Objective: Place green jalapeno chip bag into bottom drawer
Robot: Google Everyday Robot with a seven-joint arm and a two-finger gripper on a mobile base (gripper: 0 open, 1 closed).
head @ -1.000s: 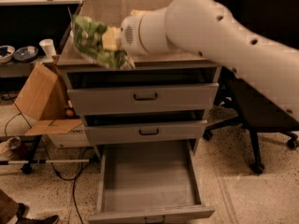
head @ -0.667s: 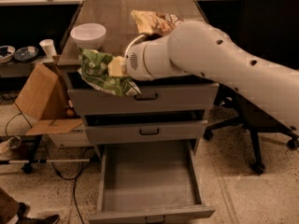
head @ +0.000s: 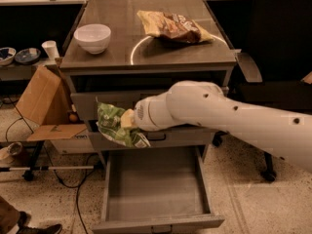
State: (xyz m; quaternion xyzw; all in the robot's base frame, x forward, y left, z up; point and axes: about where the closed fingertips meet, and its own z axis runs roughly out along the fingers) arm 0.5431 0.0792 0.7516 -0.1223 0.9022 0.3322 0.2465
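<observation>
The green jalapeno chip bag is small, wrinkly and glossy green. My gripper is shut on it and holds it in the air in front of the middle drawer, above the left part of the bottom drawer. The bottom drawer is pulled open and shows a plain grey inside with nothing in it. My white arm reaches in from the right across the cabinet front.
On the cabinet top stand a white bowl at the left and a tan-and-brown chip bag at the right. A cardboard box and cables lie on the floor at the left. A black office chair stands at the right.
My gripper has carried the green bag down from the level of the cabinet top to in front of the middle drawer, and a little to the right.
</observation>
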